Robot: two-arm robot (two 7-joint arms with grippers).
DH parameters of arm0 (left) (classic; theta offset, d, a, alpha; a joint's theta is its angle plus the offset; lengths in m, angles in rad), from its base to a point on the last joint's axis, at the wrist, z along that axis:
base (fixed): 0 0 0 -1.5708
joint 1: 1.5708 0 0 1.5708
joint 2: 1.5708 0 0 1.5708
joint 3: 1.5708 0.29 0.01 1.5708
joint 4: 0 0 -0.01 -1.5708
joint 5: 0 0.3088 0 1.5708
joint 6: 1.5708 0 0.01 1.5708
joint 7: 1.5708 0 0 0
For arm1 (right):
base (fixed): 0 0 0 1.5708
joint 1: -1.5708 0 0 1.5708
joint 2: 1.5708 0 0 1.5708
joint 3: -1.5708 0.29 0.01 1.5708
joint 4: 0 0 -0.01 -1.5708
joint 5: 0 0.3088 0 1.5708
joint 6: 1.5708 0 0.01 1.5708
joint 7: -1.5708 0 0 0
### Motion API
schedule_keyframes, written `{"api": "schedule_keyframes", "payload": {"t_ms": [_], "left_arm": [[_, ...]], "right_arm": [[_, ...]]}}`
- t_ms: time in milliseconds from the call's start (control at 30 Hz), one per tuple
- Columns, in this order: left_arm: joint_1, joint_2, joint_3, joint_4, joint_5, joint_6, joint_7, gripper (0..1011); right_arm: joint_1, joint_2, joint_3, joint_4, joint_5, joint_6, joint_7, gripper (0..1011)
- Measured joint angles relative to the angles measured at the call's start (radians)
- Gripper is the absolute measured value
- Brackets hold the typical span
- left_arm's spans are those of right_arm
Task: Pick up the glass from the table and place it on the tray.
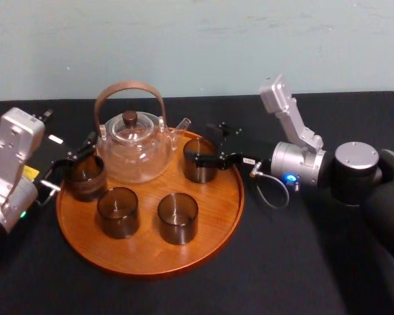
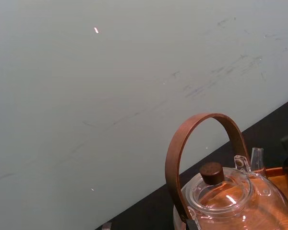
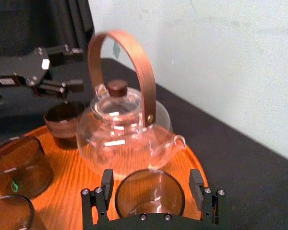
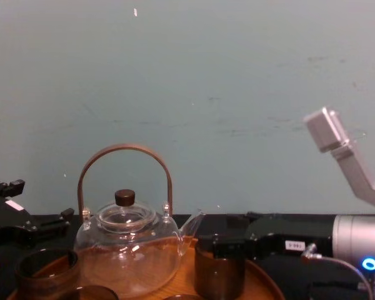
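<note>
The tray (image 1: 151, 259) was a wide round disc of orange-brown wood with visible grain and a low raised rim, lying on a matte black surface (image 1: 282, 262). On it stood a bulbous clear glass teapot (image 1: 134, 147) with a bent wooden hoop handle (image 1: 129, 88) and a dark round knob (image 1: 130, 118) on its lid. The glass (image 1: 198, 167) was a short, straight-walled cylinder of smoky brown tint, standing upright on the tray's right rear part, just beside the teapot's spout. The right gripper (image 3: 151, 182) straddled it, its black fingers (image 3: 107, 184) spread wide on either side with a sliver of gap, gripping nothing. Three like glasses stood elsewhere on the tray: one at the left edge (image 1: 85, 177) and two in front (image 1: 117, 211) (image 1: 178, 218). The left gripper (image 3: 79, 68) hung by the left-edge glass with fingers parted; whether they touched it could not be made out. In the chest view, the frame edge cut off the glass's base and most of the tray.
</note>
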State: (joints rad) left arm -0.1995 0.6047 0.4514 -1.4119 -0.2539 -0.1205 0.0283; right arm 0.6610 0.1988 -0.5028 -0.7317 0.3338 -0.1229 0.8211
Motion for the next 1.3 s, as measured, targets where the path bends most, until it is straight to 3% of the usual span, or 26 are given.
{"api": "schedule_keyframes", "payload": {"t_ms": [367, 500, 733, 1033, 1300], "left_arm": [[0.000, 0.000, 0.000, 0.000, 0.000, 0.000, 0.000, 1001], [0.000, 0.000, 0.000, 0.000, 0.000, 0.000, 0.000, 1001], [0.000, 0.000, 0.000, 0.000, 0.000, 0.000, 0.000, 1001], [0.000, 0.000, 0.000, 0.000, 0.000, 0.000, 0.000, 1001], [0.000, 0.000, 0.000, 0.000, 0.000, 0.000, 0.000, 1001]], "right_arm": [[-0.080, 0.084, 0.016, -0.208, 0.035, 0.011, -0.047, 1002], [-0.130, 0.137, 0.033, -0.304, 0.045, 0.033, -0.099, 1002], [-0.211, 0.209, 0.080, -0.408, 0.068, 0.051, -0.181, 1002], [-0.313, 0.273, 0.159, -0.493, 0.078, 0.065, -0.297, 1003], [-0.366, 0.283, 0.211, -0.504, 0.078, 0.068, -0.351, 1002]]}}
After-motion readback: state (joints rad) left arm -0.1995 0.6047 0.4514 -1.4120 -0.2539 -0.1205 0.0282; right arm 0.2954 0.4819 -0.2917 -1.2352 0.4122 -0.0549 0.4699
